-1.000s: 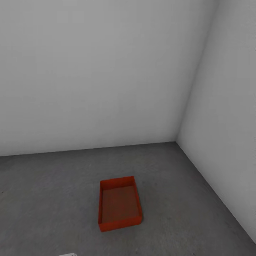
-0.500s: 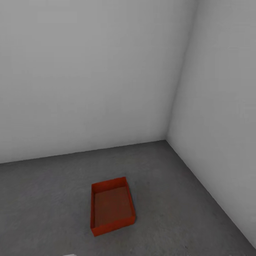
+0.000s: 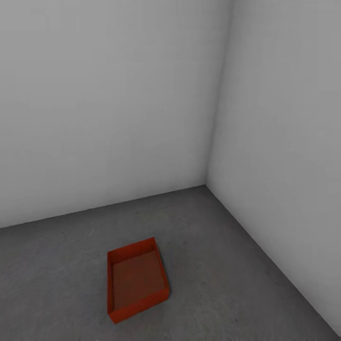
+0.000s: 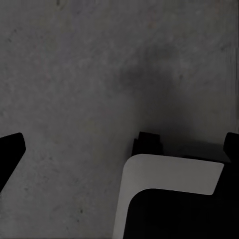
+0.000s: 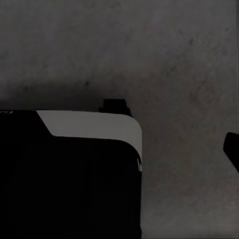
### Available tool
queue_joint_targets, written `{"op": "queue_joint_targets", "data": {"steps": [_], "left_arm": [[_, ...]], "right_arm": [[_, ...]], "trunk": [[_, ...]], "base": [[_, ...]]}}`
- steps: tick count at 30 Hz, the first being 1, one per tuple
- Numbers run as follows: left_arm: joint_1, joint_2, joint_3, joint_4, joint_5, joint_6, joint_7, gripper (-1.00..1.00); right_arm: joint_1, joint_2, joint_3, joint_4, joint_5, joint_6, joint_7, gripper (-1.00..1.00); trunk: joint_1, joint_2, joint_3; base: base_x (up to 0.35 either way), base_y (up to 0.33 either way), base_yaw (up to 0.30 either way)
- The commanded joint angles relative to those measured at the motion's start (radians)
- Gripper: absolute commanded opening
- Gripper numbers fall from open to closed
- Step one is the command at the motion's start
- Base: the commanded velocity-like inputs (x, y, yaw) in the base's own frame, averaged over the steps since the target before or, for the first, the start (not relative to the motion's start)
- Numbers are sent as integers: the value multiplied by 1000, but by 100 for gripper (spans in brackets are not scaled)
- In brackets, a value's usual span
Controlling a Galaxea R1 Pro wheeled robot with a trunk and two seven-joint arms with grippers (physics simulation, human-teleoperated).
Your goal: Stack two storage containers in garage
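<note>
Resting on the floor (image 3: 227,284) near the garage corner, one storage container (image 3: 136,280) is already placed; the second remains to be stacked. Jaw spread cannot be told.

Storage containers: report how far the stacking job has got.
Done: one red-orange storage container sits open side up on the grey garage floor, near the corner of the white walls, with nothing inside it. In hand: nothing; both wrist views look down at bare floor. Left: bring the second container and stack it on this one.
</note>
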State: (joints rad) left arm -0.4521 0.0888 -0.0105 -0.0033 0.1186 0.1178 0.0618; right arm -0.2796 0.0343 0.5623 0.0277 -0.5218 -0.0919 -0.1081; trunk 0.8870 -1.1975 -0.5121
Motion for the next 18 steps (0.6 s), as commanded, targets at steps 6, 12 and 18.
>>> {"op": "queue_joint_targets", "data": {"steps": [6,12,18], "left_arm": [[0,-1,-2,-1,10,3,1,100],[0,-1,-2,-1,10,3,1,100],[0,-1,-2,0,10,3,1,100]], "right_arm": [[-1,1,8,3,-9,-5,-1,100],[-1,1,8,3,-9,-5,-1,100],[-1,1,8,3,-9,-5,-1,100]], "trunk": [[0,-1,2],[0,-1,5],[0,-1,8]], "base": [[0,0,-238],[0,0,-238],[0,0,-238]]}}
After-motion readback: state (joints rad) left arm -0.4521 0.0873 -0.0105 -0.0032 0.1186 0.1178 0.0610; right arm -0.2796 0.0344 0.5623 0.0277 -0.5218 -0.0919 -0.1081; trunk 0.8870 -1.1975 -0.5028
